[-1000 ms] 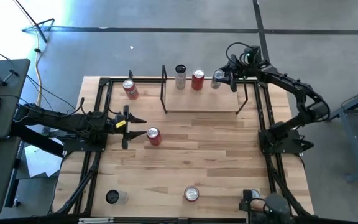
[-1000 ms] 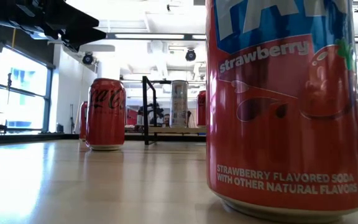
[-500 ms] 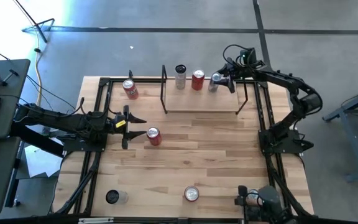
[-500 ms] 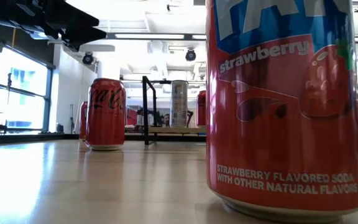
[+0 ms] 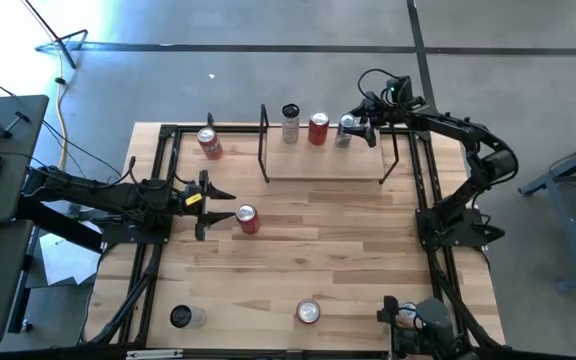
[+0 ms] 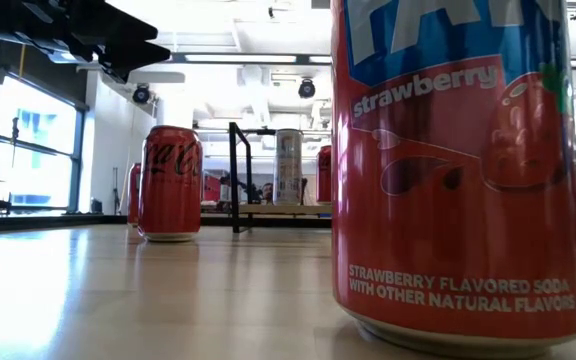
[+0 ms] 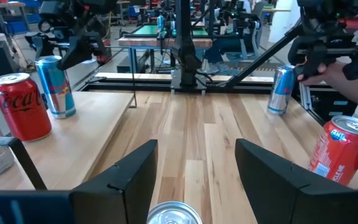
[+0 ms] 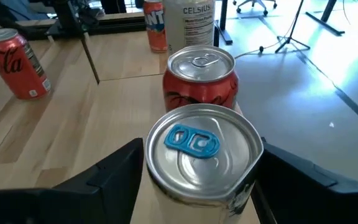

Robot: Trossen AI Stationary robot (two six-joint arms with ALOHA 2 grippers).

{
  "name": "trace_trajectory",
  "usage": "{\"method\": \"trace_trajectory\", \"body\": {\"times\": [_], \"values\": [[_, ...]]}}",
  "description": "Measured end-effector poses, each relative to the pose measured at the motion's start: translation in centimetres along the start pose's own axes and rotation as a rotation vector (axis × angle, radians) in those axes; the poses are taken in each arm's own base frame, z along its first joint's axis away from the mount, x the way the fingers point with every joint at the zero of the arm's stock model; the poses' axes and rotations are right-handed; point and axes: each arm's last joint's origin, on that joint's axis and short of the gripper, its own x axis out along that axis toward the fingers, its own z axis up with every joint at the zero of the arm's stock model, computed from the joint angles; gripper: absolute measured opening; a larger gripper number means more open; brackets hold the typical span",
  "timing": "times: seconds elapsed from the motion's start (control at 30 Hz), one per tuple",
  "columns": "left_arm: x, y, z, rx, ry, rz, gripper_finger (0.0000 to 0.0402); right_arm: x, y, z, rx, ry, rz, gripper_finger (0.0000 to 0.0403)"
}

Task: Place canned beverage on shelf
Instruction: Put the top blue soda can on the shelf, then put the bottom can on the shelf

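The shelf, a light-wood board between black rods, stands at the table's far middle. On it stand a white can, a red can and a silver can with a blue tab at the right end, upright on its base. My right gripper is open. Its fingers stand close on either side of the silver can's upper wall, with a thin dark gap on one side. My left gripper waits open at the table's left. Just before it stands a red can.
A red Fanta can stands left of the shelf. A strawberry soda can and a dark-topped can stand near the front edge. A person's hand is by a blue-silver can at the near right corner.
My right gripper has sunk a little with the silver can and shifted slightly toward the table's left, bringing the can down beside the red can on the shelf. It then kept moving slowly.
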Motion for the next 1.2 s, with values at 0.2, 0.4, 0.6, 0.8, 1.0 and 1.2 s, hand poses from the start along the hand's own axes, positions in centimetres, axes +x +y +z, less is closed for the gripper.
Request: {"method": "trace_trajectory", "body": {"times": [0.2,0.4,0.6,0.8,1.0,1.2], "values": [[0.0,0.0,0.0,0.000,0.000,0.000,0.0204,0.0,-0.2,0.7,0.031,-0.013,-0.005,0.0284],[0.0,0.0,0.0,0.000,0.000,0.000,0.0204,-0.1,-0.6,1.3,0.024,-0.003,-0.046,0.0285],[0.0,0.1,0.0,0.008,0.003,0.026,0.0204,0.3,-0.5,2.2,-0.002,0.006,-0.070,0.0286],[0.0,0.1,-0.1,0.011,0.010,0.032,0.0204,0.9,-0.2,3.0,-0.014,0.013,-0.063,0.0287],[0.0,0.1,-0.2,0.006,0.019,0.035,0.0204,0.7,-0.2,4.2,-0.001,0.026,-0.055,0.0287],[0.0,0.2,-0.2,-0.021,0.018,0.065,0.0204,-0.4,1.4,7.3,0.013,0.202,-0.220,0.0280]]}}
